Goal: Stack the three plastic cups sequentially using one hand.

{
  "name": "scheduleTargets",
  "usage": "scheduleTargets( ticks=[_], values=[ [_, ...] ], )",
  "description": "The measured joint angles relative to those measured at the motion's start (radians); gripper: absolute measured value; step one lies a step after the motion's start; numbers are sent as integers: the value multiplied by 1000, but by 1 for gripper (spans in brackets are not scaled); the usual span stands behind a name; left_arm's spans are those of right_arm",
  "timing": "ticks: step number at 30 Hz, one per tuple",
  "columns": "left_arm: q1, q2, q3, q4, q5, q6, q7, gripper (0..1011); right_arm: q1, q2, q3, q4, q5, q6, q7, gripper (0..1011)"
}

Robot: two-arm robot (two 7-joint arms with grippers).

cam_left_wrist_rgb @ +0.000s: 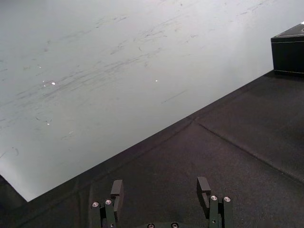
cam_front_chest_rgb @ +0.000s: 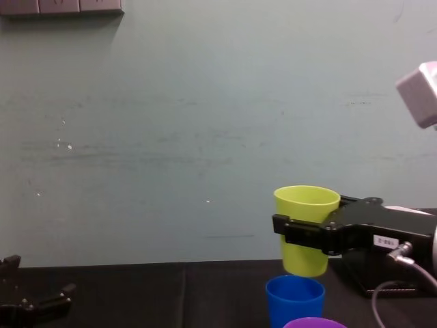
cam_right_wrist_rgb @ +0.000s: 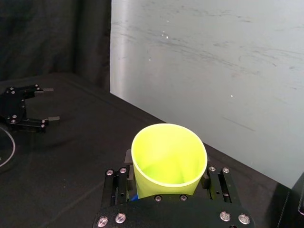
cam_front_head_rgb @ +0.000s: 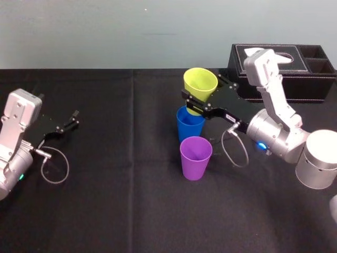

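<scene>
While left end effector (cam_front_head_rgb: 74,119) idles spread, right end effector (cam_front_head_rgb: 193,104) holds yellow-green cup (cam_front_head_rgb: 200,83) aloft.

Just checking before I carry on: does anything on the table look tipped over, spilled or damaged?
Nothing stands out. The right gripper holds the yellow-green cup above the blue cup. The blue cup and the purple cup stand upright. The left gripper sits open at the left.
</scene>
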Motion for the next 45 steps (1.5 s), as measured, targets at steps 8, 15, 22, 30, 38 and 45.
scheduleTargets(
  ticks=[8,15,22,30,38,45],
  values=[
    [0,0,0,0,0,0,0,1011,27,-18,-17,55,-7,-23,5,741],
    [0,0,0,0,0,0,0,1011,42,-26,-29,93,-13,-40,14,739],
    [0,0,0,0,0,0,0,1011,52,-35,-39,125,-17,-51,20,741],
    [0,0,0,0,0,0,0,1011,57,-40,-43,147,-20,-58,23,741],
    [0,0,0,0,0,0,0,1011,65,-48,-48,185,-25,-67,25,739],
    [0,0,0,0,0,0,0,1011,69,-53,-51,207,-30,-75,27,741]
  ],
)
